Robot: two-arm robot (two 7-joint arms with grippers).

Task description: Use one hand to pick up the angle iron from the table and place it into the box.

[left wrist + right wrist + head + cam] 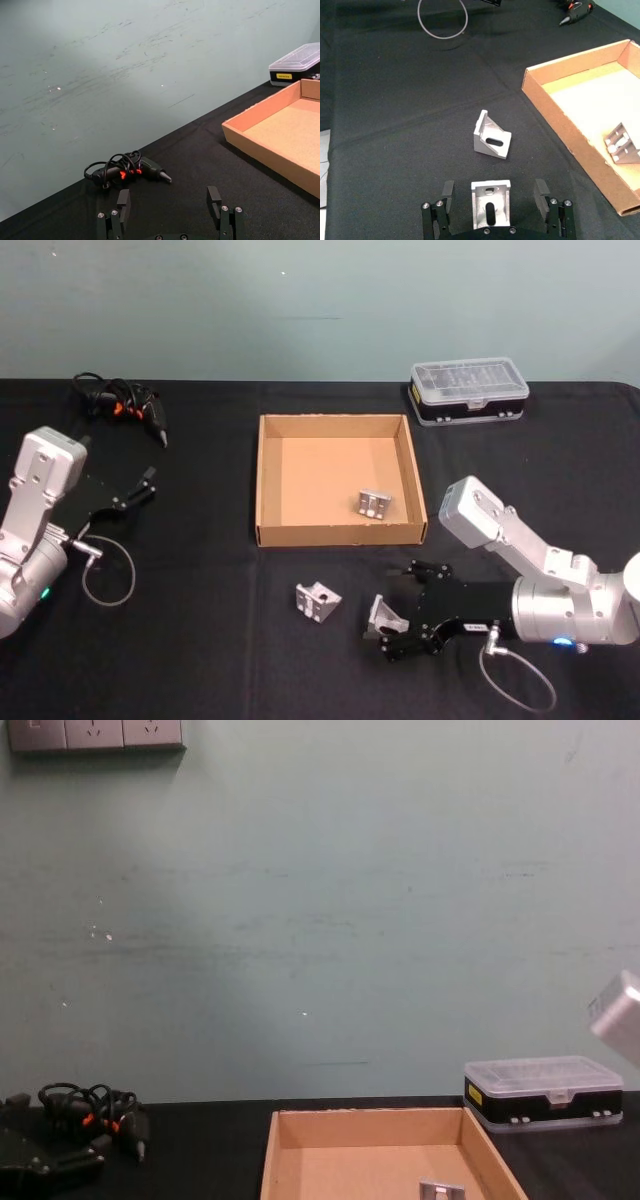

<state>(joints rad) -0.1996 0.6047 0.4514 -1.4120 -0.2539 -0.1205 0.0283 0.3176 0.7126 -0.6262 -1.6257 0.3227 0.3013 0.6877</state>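
Head view: high up, facing forward and down, mid range, takes in the whole surface (200, 660) and the box (340, 533) from above. Chest view: low, about level with the surface, facing forward at the wall (320, 920); catches the box's far part and the black case (545, 1092). Left wrist view: close behind left claw (169, 197), low over surface, aimed at wall. Right wrist view: close above right claw (494, 187), tilted steeply down at surface. Box shared by all four; case and cable bundle (120, 400) shared by head, chest, left wrist.
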